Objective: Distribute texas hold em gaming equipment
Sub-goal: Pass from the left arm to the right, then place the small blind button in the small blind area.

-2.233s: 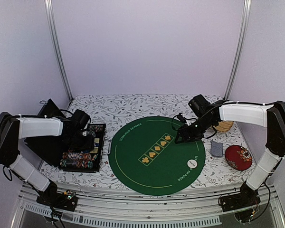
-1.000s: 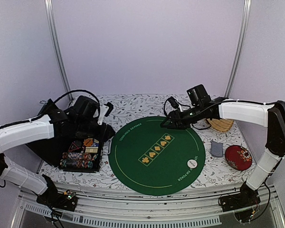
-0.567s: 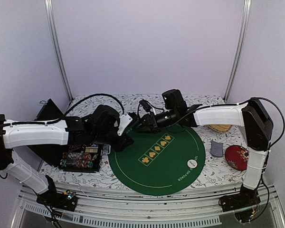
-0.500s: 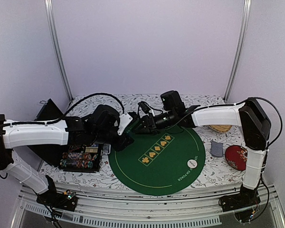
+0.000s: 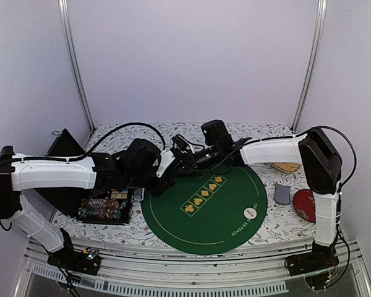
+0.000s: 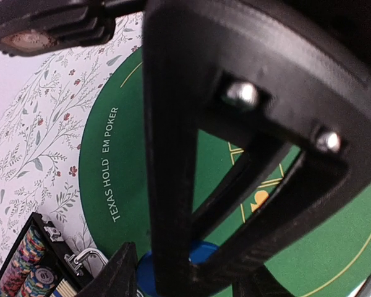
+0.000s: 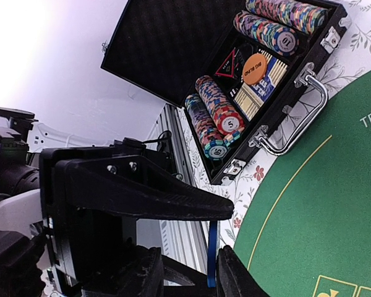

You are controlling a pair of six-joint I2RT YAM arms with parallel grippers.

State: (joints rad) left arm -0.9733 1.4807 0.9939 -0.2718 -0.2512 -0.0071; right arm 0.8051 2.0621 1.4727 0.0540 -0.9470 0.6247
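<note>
My two grippers meet over the far left edge of the green mat (image 5: 204, 213). My left gripper (image 5: 163, 180) (image 6: 185, 281) is shut on a flat blue button disc (image 6: 203, 253) and grips it by its rim. The disc shows edge-on in the right wrist view (image 7: 211, 253). My right gripper (image 5: 177, 162) (image 7: 188, 272) is open and straddles the disc, which sits close to one finger. An open black case (image 5: 108, 204) holds rows of striped poker chips (image 7: 216, 117) and an orange disc (image 7: 255, 68). A white button (image 5: 251, 213) lies on the mat. Grey-blue cards (image 5: 282, 193) lie to the right.
A red round dish (image 5: 309, 205) stands at the right edge next to the cards. A woven piece (image 5: 290, 167) lies behind them. The case's raised lid (image 5: 62, 145) stands at the far left. Both arms cross the mat's far side.
My left arm has left the case and swung right to the mat's edge. My right arm has swept left across the mat's far side to meet it.
</note>
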